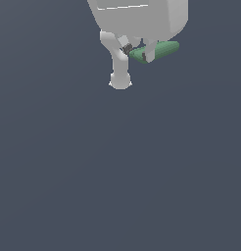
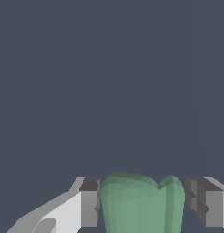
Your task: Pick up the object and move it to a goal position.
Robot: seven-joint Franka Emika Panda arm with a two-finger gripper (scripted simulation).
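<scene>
Wrist view first, and we are right down at the claw: the white gripper (image 2: 141, 202) with dark grey pads has the small matte green bar with rounded ends (image 2: 142, 205) sitting between its two fingers. One dark pad (image 2: 89, 200) is pressed up against the bar's side; the other pad (image 2: 198, 200) shows a thin sliver of dark background between itself and the green (so contact on that side cannot be confirmed here). The jaws are drawn in to roughly the bar's width, not spread wide. Whether the grip is truly firm, I cannot tell from these two looks alone.

Over to the exterior view, upper middle of the frame: the gripper (image 1: 137, 51) hangs beneath the bulky pale grey arm body (image 1: 142, 17), which is cut off by the top edge. The green bar (image 1: 164, 50) lies tilted between the fingers, its higher rounded end poking out toward the exterior view's right, its lower end tucked in behind a white finger (image 1: 150, 51). Another white finger-like part (image 1: 120, 73) reaches down toward the exterior view's left, ending in a rounded tip.

Everything around is flat, plain slate-grey background (image 1: 117, 171), filling both frames.
</scene>
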